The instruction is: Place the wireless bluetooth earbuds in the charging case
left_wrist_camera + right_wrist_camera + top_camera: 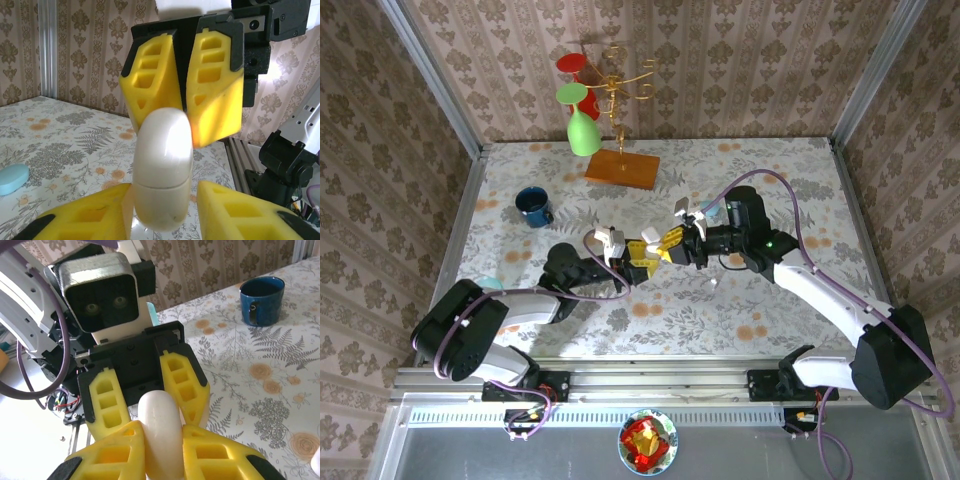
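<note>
Two grippers are seen meeting above the middle of the floral table (790,190), with a single white charging case (162,170) between them. The case is lifted clear of the tabletop, and a seam is visible across its lower part in the left wrist view.

The right gripper (162,432) is clenched on the case, its yellow fingers (115,450) pressed against both sides of the shell. The left gripper (164,205) is set at the opposite end with one finger on each side. One finger lies against the shell and a thin gap shows at the other, so it cannot be told whether the case is grasped there or only flanked.

One earbud (713,283), as far as so small a white speck can be judged, lies on the table near the right gripper, apart from the case.

A pale teal oval object (12,178) lies on the table beside the left arm. A blue mug (533,206) and a gold rack (612,85) are placed towards the far edge.
</note>
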Robot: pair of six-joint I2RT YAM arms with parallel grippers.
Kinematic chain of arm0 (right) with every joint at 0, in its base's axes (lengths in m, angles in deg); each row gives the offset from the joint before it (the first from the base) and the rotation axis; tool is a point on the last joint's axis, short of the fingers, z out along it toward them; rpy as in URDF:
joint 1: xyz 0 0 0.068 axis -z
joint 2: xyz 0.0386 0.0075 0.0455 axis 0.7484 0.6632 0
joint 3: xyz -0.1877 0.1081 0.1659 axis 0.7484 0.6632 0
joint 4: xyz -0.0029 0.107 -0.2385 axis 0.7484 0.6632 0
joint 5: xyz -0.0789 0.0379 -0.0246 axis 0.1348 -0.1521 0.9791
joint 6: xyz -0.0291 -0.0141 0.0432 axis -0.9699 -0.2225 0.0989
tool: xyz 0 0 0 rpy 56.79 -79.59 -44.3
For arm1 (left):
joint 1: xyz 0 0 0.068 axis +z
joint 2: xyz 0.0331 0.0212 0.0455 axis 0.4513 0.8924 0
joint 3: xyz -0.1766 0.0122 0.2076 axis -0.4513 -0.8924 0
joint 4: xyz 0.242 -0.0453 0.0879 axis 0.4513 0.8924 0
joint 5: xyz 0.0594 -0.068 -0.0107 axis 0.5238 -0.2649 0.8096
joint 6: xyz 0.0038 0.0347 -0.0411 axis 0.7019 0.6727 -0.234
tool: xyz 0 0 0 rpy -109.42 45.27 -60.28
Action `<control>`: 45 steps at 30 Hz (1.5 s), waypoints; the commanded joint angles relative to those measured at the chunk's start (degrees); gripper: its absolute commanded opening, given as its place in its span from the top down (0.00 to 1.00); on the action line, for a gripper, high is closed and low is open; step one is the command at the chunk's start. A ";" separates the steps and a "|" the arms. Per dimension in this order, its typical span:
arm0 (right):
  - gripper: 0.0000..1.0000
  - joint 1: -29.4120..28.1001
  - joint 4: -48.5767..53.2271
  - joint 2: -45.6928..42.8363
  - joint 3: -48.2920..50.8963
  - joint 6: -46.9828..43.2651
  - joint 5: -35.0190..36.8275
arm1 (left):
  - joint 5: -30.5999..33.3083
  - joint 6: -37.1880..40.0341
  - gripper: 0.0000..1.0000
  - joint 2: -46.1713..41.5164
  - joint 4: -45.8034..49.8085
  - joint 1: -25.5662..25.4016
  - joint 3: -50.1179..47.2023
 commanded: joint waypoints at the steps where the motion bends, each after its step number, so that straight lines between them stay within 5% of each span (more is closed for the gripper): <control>1: 0.81 0.33 -2.81 0.15 0.60 1.40 -2.95 | -0.31 -0.90 0.65 -0.32 -1.61 -0.01 1.10; 16: 0.81 0.24 -1.61 0.85 1.37 0.46 -4.24 | -0.43 -1.27 0.63 0.76 -1.62 -0.36 1.91; 21: 0.80 0.24 -1.68 1.18 1.23 0.80 -3.55 | -0.52 -1.14 0.90 1.25 -1.56 -0.36 1.93; 30: 0.49 0.24 -4.01 0.42 1.61 5.36 8.51 | -0.28 1.81 0.96 1.10 -1.46 -0.29 1.09; 45: 0.42 0.33 -10.28 -1.11 1.58 14.08 20.74 | 0.65 5.00 0.93 1.74 -1.52 -0.28 -0.55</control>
